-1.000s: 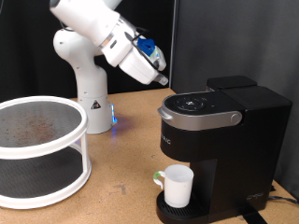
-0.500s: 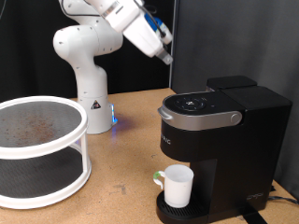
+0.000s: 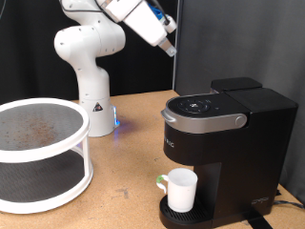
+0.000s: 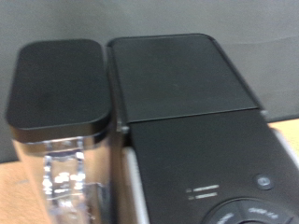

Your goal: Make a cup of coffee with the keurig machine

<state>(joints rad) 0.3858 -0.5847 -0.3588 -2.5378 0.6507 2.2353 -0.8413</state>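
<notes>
The black keurig machine (image 3: 224, 143) stands at the exterior view's right with its silver-grey lid handle down. The small white cup (image 3: 180, 188) sits on its round drip base under the spout. My gripper (image 3: 170, 48) is high in the air above and to the left of the machine, well clear of it; its fingers look close together and hold nothing. The wrist view looks down on the machine's black top (image 4: 182, 84) and its water tank (image 4: 61, 93); no fingers show there.
A white two-tier round rack (image 3: 40, 153) stands at the exterior view's left. The arm's white base (image 3: 92, 95) stands behind it on the wooden table (image 3: 129, 162). A dark curtain hangs behind.
The arm has risen and drawn back from just above the machine's lid to high up near the exterior view's top. The cup and machine have not moved.
</notes>
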